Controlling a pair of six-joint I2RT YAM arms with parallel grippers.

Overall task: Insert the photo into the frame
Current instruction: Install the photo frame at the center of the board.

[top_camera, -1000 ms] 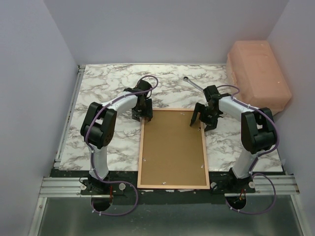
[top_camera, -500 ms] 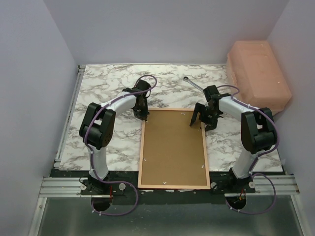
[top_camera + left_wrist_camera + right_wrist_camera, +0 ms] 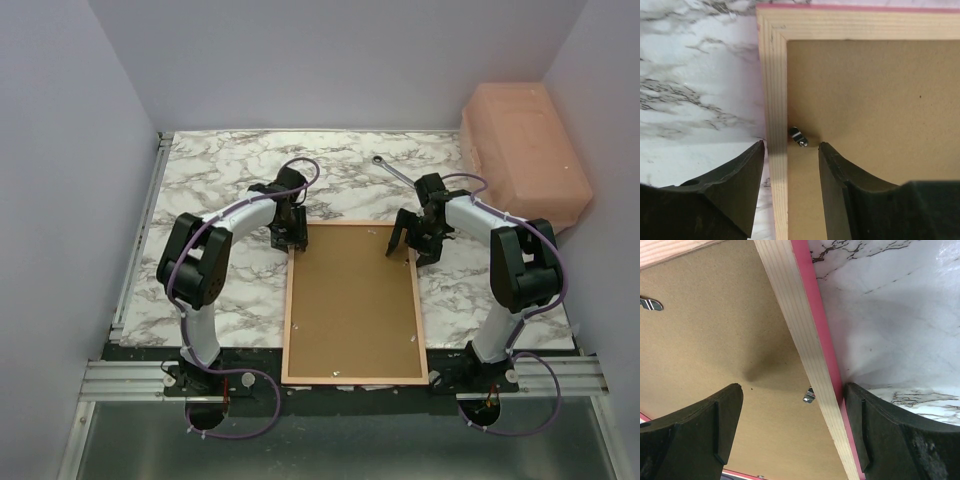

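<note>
Left wrist: end effector (image 3: 790, 146) straddles frame (image 3: 775, 75) (face-down).

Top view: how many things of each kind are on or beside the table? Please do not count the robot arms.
Frame: 1
Backing board: 1
Wrench: 1
Plastic box: 1
Total: 4
</note>
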